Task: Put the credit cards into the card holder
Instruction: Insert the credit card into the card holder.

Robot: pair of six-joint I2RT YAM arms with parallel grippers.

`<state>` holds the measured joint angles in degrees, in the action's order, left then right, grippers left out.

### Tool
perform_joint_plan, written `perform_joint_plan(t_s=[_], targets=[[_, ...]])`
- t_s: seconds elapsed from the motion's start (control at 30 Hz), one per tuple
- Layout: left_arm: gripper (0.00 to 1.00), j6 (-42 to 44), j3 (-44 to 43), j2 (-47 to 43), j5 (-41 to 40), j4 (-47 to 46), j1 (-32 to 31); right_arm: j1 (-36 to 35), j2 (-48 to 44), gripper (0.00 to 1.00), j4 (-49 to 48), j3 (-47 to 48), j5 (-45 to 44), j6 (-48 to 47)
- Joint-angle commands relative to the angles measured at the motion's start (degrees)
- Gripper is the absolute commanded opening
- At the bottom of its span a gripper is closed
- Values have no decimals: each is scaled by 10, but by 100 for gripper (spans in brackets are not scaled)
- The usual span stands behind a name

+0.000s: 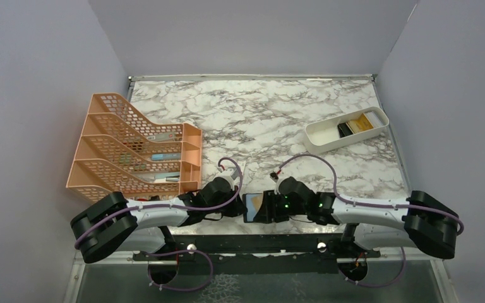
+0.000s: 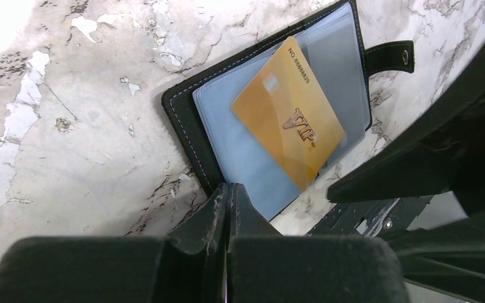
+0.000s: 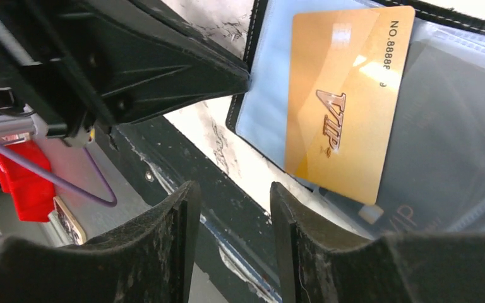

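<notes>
The card holder (image 2: 186, 126) lies open on the marble near the table's front edge, blue-grey lining up; from above it shows between both wrists (image 1: 252, 207). A yellow-gold credit card (image 2: 288, 120) marked VIP lies slanted on its clear sleeves, also seen in the right wrist view (image 3: 341, 101). My left gripper (image 2: 230, 189) is shut, its tip resting on the holder's near edge. My right gripper (image 3: 230, 192) is open and holds nothing, hovering over the holder right by the gold card. A black credit card (image 1: 345, 129) lies in the white tray.
The long white tray (image 1: 328, 136) stands at the back right, with a yellow-gold piece (image 1: 365, 122) beside the black card. An orange mesh file rack (image 1: 136, 148) fills the left side. The holder's snap strap (image 2: 388, 55) sticks out. A black rail (image 1: 252, 243) runs along the front edge.
</notes>
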<state>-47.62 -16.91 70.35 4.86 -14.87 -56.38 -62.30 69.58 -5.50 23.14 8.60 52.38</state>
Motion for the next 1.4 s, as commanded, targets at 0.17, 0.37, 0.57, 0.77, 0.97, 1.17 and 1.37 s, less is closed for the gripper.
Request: perform_joint_plan(t_s=[0.17, 0.37, 0.57, 0.77, 0.97, 1.17, 1.37], targets=[[0, -5, 10, -1, -4, -10, -4, -3, -75, 56, 136, 18, -105, -20], [0, -6, 12, -5, -4, -11, -4, -3, -51, 60, 150, 30, -140, -21], [0, -7, 14, -9, -5, -11, -5, -3, -42, 60, 142, 29, -151, -21], [0, -6, 12, -6, -4, -11, -5, -3, -36, 60, 150, 40, -161, -30], [0, -6, 11, -6, -2, -10, -5, -3, -10, 59, 142, 47, -132, -23], [0, -7, 12, -9, -4, -10, -6, -3, 18, 58, 61, 19, -71, 14], [0, -8, 12, -8, -2, -11, -6, -4, 47, 57, 26, 12, -81, 36]])
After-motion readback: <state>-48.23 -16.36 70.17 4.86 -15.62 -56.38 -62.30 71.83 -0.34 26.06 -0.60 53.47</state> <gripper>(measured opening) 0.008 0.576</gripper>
